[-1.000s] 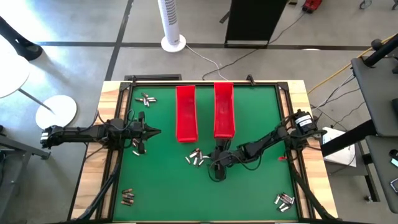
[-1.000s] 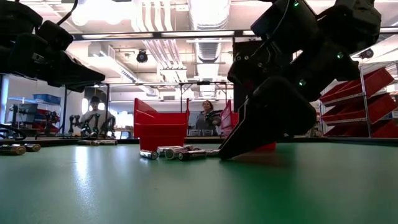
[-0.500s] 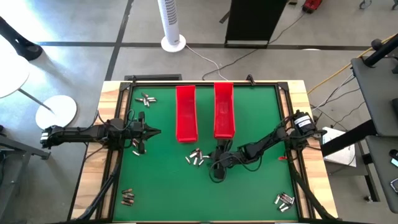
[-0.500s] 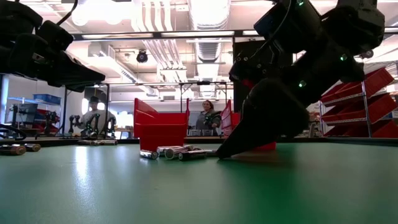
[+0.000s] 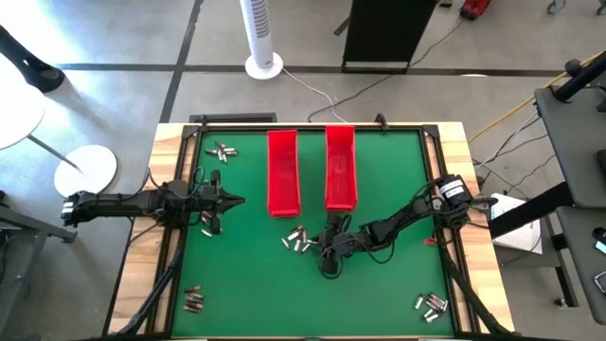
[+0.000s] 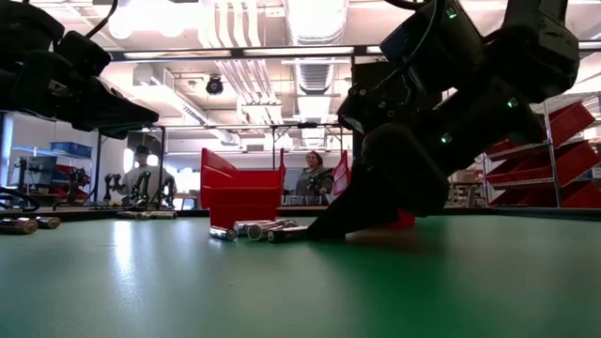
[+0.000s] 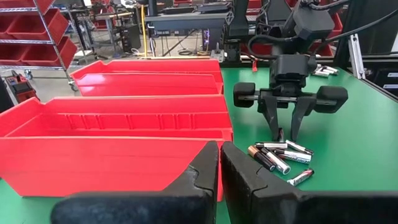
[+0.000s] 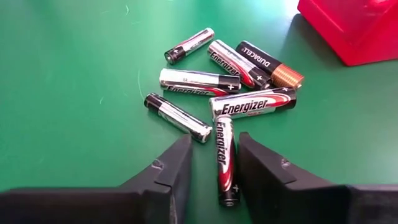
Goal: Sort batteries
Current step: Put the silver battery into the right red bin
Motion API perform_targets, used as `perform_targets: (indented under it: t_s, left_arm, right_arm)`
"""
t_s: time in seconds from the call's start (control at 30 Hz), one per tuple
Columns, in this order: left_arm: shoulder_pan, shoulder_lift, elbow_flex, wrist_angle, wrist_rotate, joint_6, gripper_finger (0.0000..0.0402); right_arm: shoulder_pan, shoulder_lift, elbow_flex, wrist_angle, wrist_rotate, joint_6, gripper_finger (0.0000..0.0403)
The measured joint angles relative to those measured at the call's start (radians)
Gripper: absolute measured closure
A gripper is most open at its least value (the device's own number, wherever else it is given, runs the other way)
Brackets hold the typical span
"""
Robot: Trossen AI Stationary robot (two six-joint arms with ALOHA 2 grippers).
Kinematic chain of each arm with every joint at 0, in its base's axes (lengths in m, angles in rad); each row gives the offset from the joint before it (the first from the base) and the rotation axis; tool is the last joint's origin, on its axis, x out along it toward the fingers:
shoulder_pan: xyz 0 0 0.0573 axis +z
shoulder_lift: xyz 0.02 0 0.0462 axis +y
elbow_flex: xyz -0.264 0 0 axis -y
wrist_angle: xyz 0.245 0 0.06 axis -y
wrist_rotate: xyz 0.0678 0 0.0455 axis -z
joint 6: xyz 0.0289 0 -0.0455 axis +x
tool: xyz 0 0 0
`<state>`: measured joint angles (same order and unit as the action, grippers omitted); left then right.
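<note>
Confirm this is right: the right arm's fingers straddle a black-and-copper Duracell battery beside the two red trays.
Wrong battery. In the right wrist view the right gripper has its fingers either side of a silver Energizer battery; the Duracell lies farther off, near a red tray.

In the low view, you could not see past the right arm (image 6: pixel 441 113): it blocked the second tray and the right end of the batteries (image 6: pixel 258 228). In the high view's corners, the battery piles (image 5: pixel 431 304) were too small to tell types.
</note>
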<state>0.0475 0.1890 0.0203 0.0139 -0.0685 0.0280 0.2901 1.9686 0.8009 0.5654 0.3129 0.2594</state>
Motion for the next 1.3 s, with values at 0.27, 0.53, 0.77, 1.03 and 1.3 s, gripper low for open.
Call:
perform_targets:
  t_s: [0.27,0.53,0.77,1.03,1.3]
  left_arm:
    - [0.000,0.000,0.000,0.000,0.000,0.000,0.0402]
    - [0.000,0.000,0.000,0.000,0.000,0.000,0.0402]
    - [0.000,0.000,0.000,0.000,0.000,0.000,0.0402]
    - [0.000,0.000,0.000,0.000,0.000,0.000,0.0402]
    - [0.000,0.003,0.000,-0.001,0.000,0.000,0.0402]
  right_arm:
    - [0.000,0.000,0.001,-0.019,-0.005,-0.035,0.0353]
    - [0.000,-0.034,0.000,-0.082,-0.006,-0.035,0.0365]
    - [-0.001,-0.148,-0.007,-0.280,-0.005,-0.062,0.0362]
    - [-0.003,-0.237,-0.006,-0.400,-0.005,-0.058,0.0365]
    - [-0.003,-0.338,0.037,-0.558,-0.009,-0.050,0.0367]
